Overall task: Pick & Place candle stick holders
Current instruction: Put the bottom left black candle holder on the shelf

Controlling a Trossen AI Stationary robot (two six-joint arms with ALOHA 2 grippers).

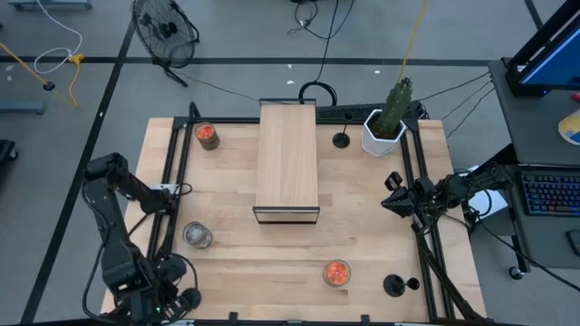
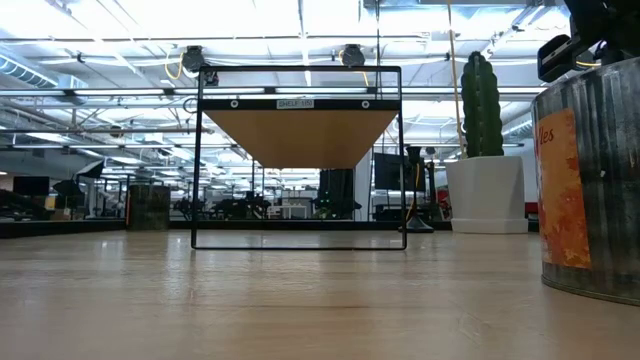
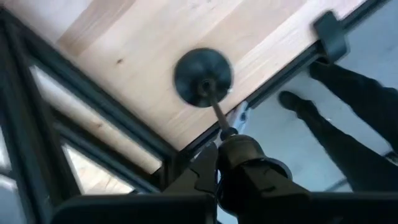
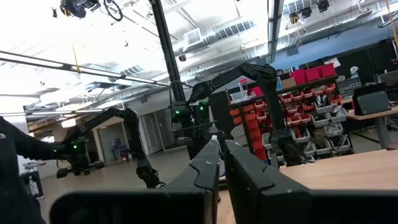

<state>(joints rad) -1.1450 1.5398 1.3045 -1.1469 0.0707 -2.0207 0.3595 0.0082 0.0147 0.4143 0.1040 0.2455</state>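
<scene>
In the left wrist view a black candle stick holder stands with its round base on the wood by the table's near left corner. Its thin stem rises into my left gripper, which is shut on it; the high view shows that gripper at the near left corner. Two more black holders stand at the back and near right. Two orange cups and a clear cup rest on the table. My right gripper waits shut at the right edge, clear of everything. My left gripper pinches the top end of the holder's stem between its two fingers. The fingers come from above, pointing down along the stem. The holder stays upright with its round base down on the wood.
A long pale wooden box lies in the table's middle toward the back. A white pot with a green cactus stands at the back right. Black frame rails run along the table's edges beside the held holder.
</scene>
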